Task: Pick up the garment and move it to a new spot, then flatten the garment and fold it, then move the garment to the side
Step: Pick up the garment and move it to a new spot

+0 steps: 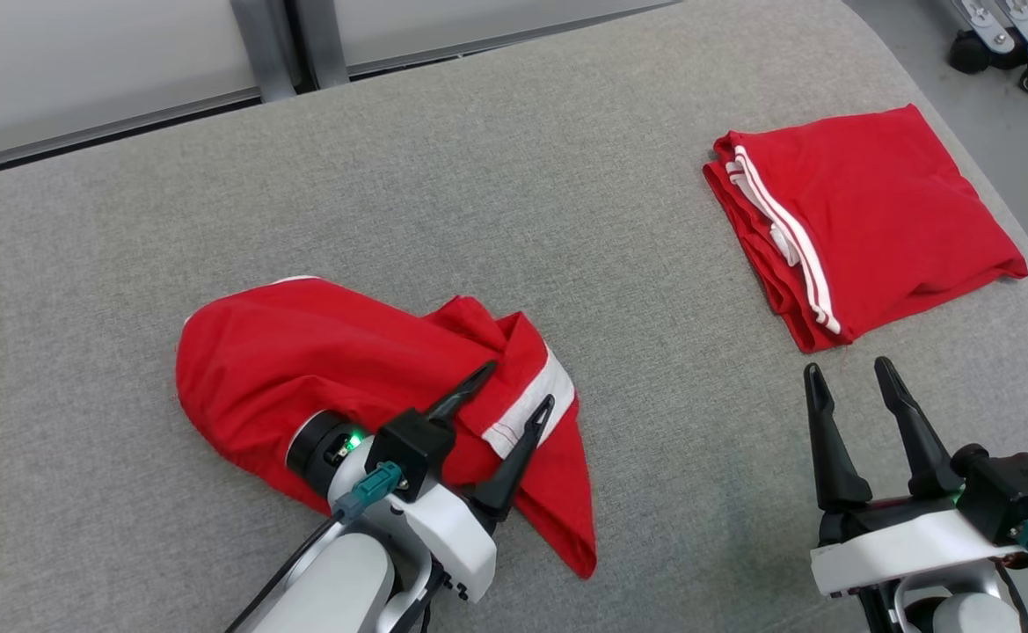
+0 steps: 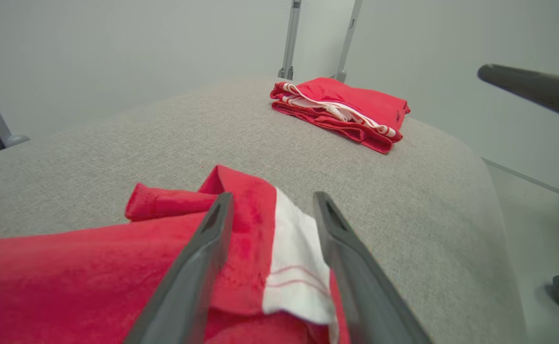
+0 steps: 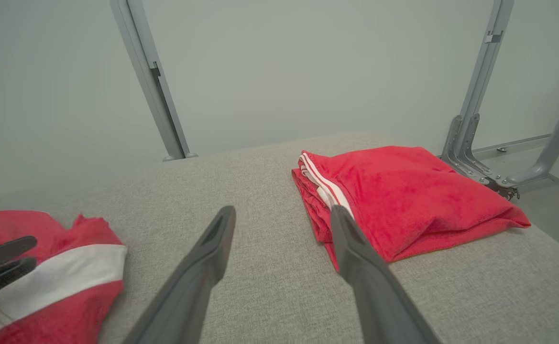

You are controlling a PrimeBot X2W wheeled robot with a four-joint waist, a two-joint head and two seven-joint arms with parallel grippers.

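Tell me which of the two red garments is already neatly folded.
The folded garment on the robot's right: a squared stack with white stripes along its edge. The crumpled garment beneath the open left gripper lies bunched.

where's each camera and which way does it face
Head view: on the head, looking down at the grey surface; shows left gripper over the crumpled garment, right gripper.
Left wrist view: left wrist, facing over the crumpled garment toward the folded garment; own fingers.
Right wrist view: right wrist, facing the folded garment; own fingers, left gripper's tips at left.
Shared: all show both garments.
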